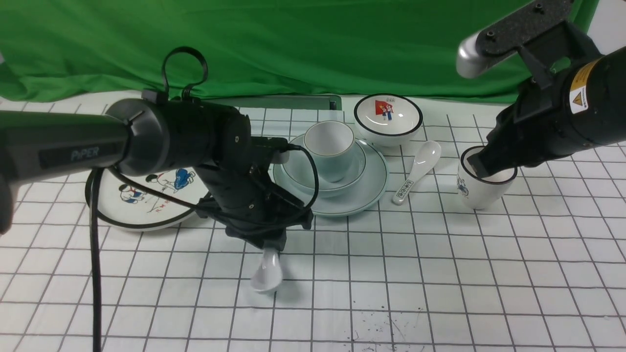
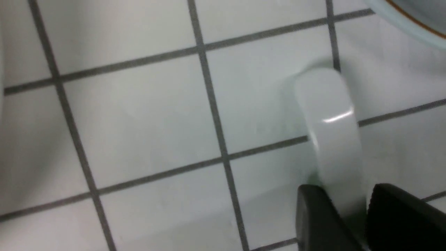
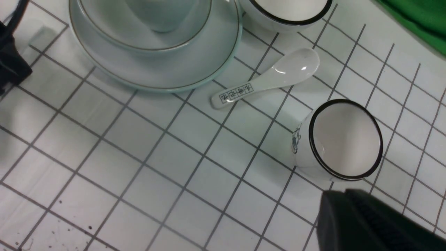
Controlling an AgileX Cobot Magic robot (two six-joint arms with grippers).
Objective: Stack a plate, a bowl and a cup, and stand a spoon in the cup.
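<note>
The pale blue-green cup point(image 1: 328, 146) stands in the pale blue-green bowl point(image 1: 299, 170), which sits on the pale blue-green plate point(image 1: 372, 189) at the table's middle. The stack also shows in the right wrist view: cup point(image 3: 160, 14), bowl point(image 3: 139, 40), plate point(image 3: 174, 75). My left gripper point(image 1: 266, 243) is closing on the handle of the plain white spoon point(image 1: 266, 275), in front of the stack. The spoon's bowl end rests on the cloth. In the left wrist view the handle point(image 2: 331, 132) runs between the fingers point(image 2: 313, 216). My right gripper point(image 1: 481, 166) is shut and empty.
A black-rimmed white cup point(image 1: 481, 190) stands under my right gripper and also shows in the right wrist view point(image 3: 343, 139). A spoon with a printed handle point(image 1: 415, 171) lies beside the plate. A flag-picture bowl point(image 1: 388, 120) stands behind. A cartoon plate point(image 1: 127, 195) lies left, under my left arm.
</note>
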